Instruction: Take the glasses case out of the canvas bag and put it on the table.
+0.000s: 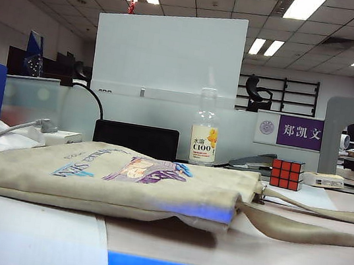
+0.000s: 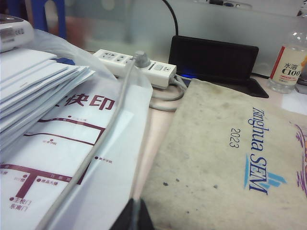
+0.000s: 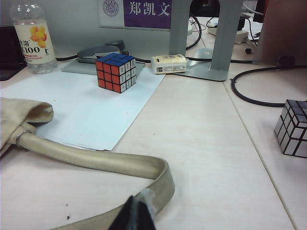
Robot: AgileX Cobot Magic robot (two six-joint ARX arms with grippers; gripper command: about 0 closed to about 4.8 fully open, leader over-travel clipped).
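Desk point(image 1: 167, 241): canvas bag point(image 1: 103, 178) lying flat, contents hidden, glasses case unseen. Behind it: bottle point(image 1: 204, 136), Rubik's cube point(image 1: 287, 174). My left end effector point(image 2: 134, 218) and right end effector point(image 3: 134, 215): both closed, empty.

A Rubik's cube point(image 3: 115, 72) stands on white paper sheets point(image 3: 81, 112) near the surface's far edge — beside a drink bottle point(image 1: 204, 136), a stapler point(image 3: 100, 49) and a small pale box.
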